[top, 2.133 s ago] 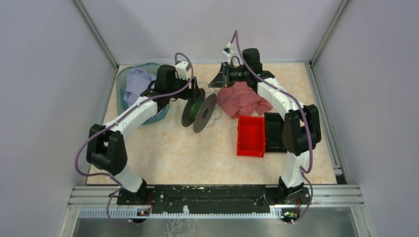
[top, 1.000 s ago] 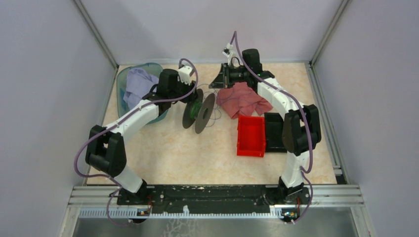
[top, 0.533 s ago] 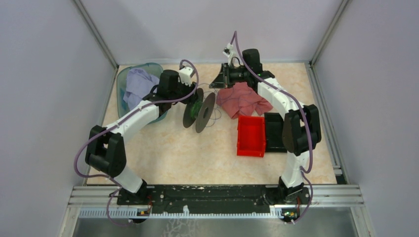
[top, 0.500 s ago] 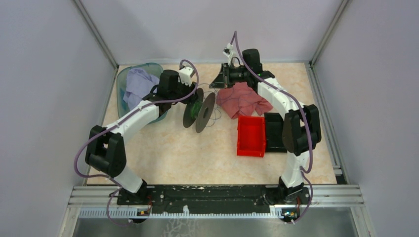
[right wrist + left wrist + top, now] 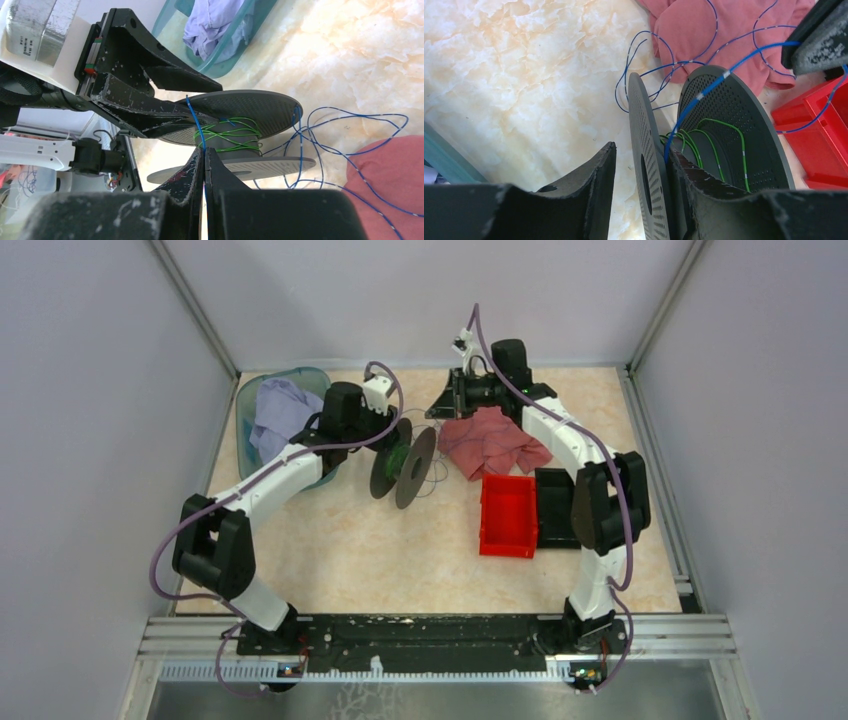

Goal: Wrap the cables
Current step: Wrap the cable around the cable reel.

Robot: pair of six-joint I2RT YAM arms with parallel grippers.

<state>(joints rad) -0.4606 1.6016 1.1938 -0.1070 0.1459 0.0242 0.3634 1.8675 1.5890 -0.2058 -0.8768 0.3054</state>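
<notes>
Here, the spool (image 5: 404,467) stands on its edge on the table (image 5: 524,60), between the two arms. The left gripper (image 5: 642,151) has its two fingers (image 5: 584,195) on either side of one disc of the spool. The jaws are partly open: on one side a strip of table shows between the finger and the disc, while the other finger lies against the disc or very near it. The right gripper (image 5: 204,152) is closed, and its tips pinch the blue cable (image 5: 195,120). From the pinch this thin cable runs straight to the left gripper's inner finger, beside the disc between its jaws. The green cable (image 5: 230,135) is wound in a few loose turns around the core. The rest of the blue cable lies in loose loops on the table just beside the spool and over the pink cloth (image 5: 679,35). A red bin (image 5: 508,515) stands near the cloth.
</notes>
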